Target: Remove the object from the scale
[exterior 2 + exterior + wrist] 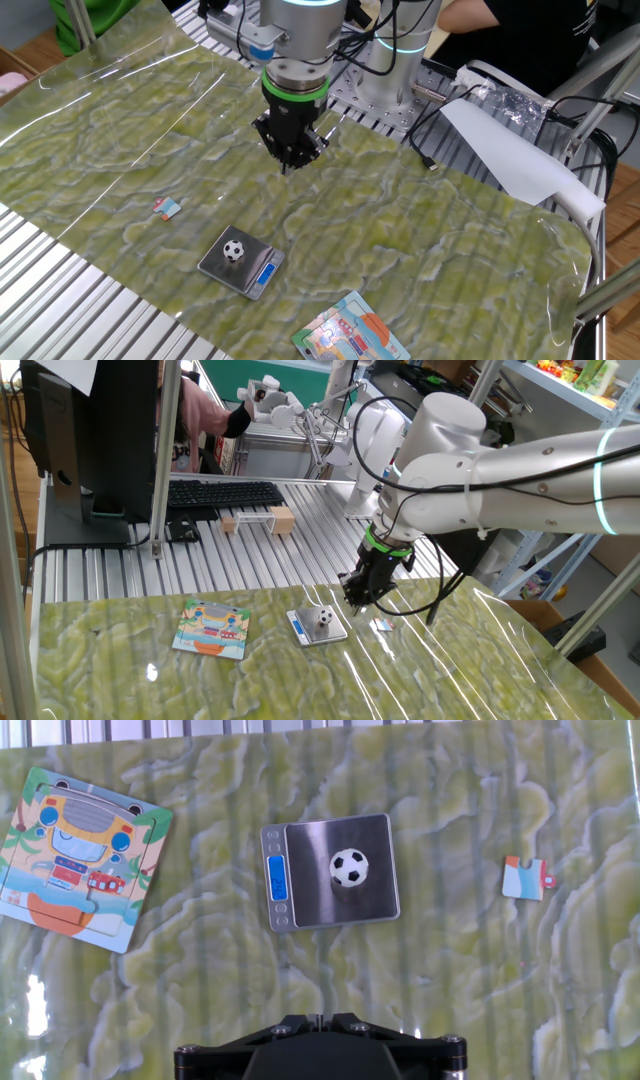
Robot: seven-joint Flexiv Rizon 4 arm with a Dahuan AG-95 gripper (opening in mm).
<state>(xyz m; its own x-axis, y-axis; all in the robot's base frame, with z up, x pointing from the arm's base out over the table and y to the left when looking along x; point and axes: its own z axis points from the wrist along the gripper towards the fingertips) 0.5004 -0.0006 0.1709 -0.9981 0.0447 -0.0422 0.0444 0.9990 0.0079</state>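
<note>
tool [291, 163]: closed, empty, pointing down above the desk [420, 250] | ball [233, 249]: resting on the scale [254, 276] platform, apart from the tool | scrap [167, 208] and picture card [352, 335]: lying apart from the scale
</note>
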